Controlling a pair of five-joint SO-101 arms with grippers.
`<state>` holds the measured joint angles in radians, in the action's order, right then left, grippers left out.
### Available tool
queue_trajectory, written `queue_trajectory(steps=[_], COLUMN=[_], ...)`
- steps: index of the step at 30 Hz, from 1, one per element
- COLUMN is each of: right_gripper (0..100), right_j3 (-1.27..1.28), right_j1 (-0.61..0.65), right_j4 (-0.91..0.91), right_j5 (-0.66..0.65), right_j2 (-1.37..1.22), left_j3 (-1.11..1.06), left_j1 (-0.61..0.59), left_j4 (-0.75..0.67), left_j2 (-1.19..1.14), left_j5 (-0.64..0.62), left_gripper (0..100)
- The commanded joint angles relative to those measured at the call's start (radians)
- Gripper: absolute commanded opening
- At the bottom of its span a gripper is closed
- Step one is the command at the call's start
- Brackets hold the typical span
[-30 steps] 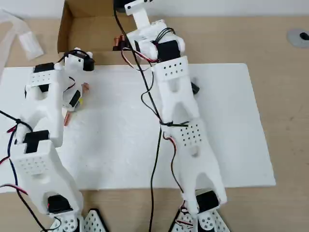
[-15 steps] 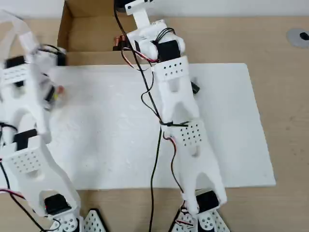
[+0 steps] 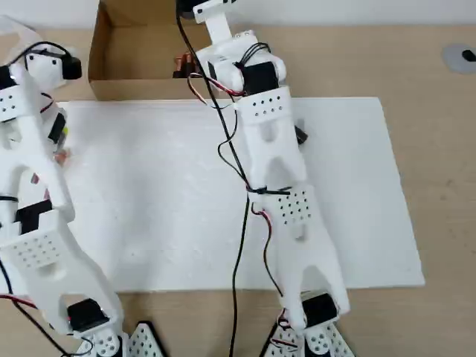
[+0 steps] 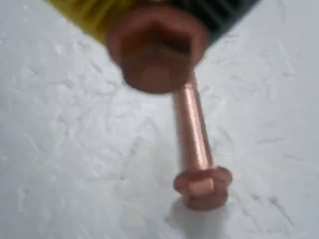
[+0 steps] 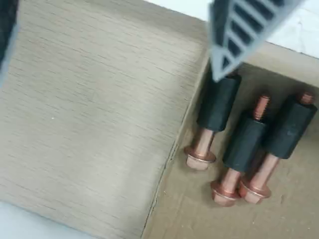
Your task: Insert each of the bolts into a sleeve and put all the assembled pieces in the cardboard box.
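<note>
3 sleeved bolts [image 5: 244, 149] lie side by side in the cardboard box [image 5: 192, 219] at the far left, and the right gripper [image 5: 112, 69] hangs over the box's right wall, jaws spread and empty. The left gripper [image 3: 58, 145], at the left edge of the white mat [image 3: 186, 193], grasps a 4th bolt [image 4: 192, 129] head down. Its shaft looks bare, so sleeving and boxing it seem to remain.

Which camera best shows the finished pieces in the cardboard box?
The right wrist view: three bolts in black sleeves lie side by side on the box floor. The high view catches just a copper glint beside the right arm. The left wrist view shows another bolt instead.
</note>
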<state>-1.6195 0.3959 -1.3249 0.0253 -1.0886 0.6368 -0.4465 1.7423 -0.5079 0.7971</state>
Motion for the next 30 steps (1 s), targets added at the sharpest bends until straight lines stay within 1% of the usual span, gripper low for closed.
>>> queue_trajectory(steps=[1,7,10,14,16,21,23,25,30], right_gripper=[30.8,30.8,30.8,30.8,30.7,30.7,30.7,30.7,30.7], right_j3=[-0.045,-0.047,-0.050,-0.048,-0.045,-0.025,0.077,0.255,0.846], right_j1=[-0.012,-0.015,-0.019,-0.038,-0.074,-0.188,-0.197,-0.199,-0.188], right_j4=[-0.002,-0.009,-0.094,-0.328,-0.450,-0.466,-0.466,-0.466,-0.463], right_j5=[0.008,0.008,0.008,0.008,0.008,0.005,0.005,0.005,0.011], right_j2=[0.099,0.084,0.110,0.294,0.395,0.602,0.687,0.786,1.142], left_j3=[-0.040,-0.098,-0.077,-0.058,-0.060,-0.068,-0.078,-0.115,-0.295], left_j1=[-0.017,-0.009,-0.008,-0.002,0.014,0.084,0.127,0.164,0.178], left_j4=[0.011,0.011,0.009,0.009,0.008,0.008,0.008,-0.012,-0.155], left_j2=[0.019,0.019,0.028,0.142,0.225,0.438,0.509,0.570,0.720], left_j5=[0.008,-0.008,-0.054,-0.130,-0.153,-0.282,-0.351,-0.423,-0.591], left_gripper=[1,1,1,1,1,1,1,1,1])
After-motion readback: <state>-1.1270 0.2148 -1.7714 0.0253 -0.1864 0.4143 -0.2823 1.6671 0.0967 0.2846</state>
